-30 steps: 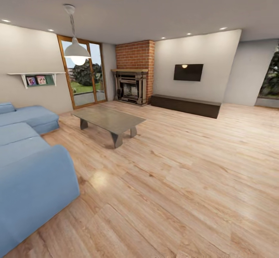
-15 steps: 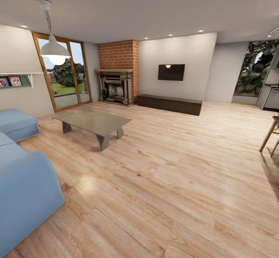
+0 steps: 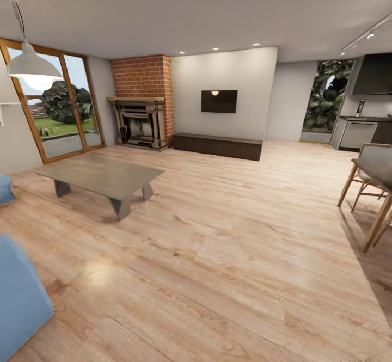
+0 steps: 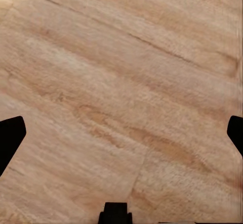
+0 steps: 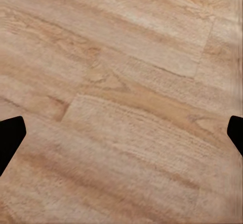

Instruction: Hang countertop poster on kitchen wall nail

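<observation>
Head view: the robot appears in transit across the pale wood-plank floor [image 3: 228, 253]; the dark kitchen cabinets with their grey tabletop [image 3: 363, 118] lie far right, the poster unseen. Next, I judge, drive there. Left wrist view: left end effector [image 4: 121, 133] spread wide, empty. Right wrist view: right end effector [image 5: 121, 133] likewise.

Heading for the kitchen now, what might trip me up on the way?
The table and chair at the right stand between here and the kitchen counter; the base may clip their legs. The poster isn't identifiable yet. Both grippers hang open over the wood floor, holding nothing.
</observation>
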You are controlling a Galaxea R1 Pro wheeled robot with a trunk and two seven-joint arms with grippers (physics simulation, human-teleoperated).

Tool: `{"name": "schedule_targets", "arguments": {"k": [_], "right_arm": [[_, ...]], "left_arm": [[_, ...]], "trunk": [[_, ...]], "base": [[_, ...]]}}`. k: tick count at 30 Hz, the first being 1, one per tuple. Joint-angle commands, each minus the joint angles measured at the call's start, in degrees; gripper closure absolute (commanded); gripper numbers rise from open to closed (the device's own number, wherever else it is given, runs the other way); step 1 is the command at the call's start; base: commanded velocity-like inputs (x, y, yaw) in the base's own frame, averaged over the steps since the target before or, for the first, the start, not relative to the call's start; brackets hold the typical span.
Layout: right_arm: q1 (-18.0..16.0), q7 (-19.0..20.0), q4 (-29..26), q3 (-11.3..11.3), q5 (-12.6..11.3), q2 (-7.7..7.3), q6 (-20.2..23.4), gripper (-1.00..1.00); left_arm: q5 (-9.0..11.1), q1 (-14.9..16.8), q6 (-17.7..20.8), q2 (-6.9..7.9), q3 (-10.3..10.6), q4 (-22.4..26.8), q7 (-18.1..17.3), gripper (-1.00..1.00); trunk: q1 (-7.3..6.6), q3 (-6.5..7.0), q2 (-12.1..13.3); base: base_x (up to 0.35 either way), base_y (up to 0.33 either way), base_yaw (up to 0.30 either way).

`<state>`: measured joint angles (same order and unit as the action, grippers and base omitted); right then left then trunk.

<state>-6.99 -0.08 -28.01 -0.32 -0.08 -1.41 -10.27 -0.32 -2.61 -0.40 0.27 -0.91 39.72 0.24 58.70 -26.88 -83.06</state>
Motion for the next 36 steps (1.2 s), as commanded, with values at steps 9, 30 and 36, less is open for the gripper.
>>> {"name": "schedule_targets", "arguments": {"k": [9,30,36], "right_arm": [[-0.04,-0.01,0.40,-0.03,-0.01,0.04,-0.18,-1.00],[-0.04,-0.01,0.59,0.06,0.17,0.07,-0.28,-1.00],[-0.04,-0.01,0.59,0.06,0.16,0.07,-0.28,-1.00]], "left_arm": [[-0.03,-0.03,-0.04,-0.01,-0.06,0.09,0.02,-1.00],[-0.08,-0.03,-0.04,-0.01,-0.13,0.09,0.02,-1.00],[-0.05,-0.03,-0.04,-0.01,-0.14,0.09,0.02,-1.00]], "trunk": [[0.03,-0.05,-0.02],[0.03,-0.05,-0.02],[0.03,-0.05,-0.02]], "base": [[0.255,-0.201,-0.140],[0.285,-0.128,-0.081],[0.331,-0.004,-0.291]]}}
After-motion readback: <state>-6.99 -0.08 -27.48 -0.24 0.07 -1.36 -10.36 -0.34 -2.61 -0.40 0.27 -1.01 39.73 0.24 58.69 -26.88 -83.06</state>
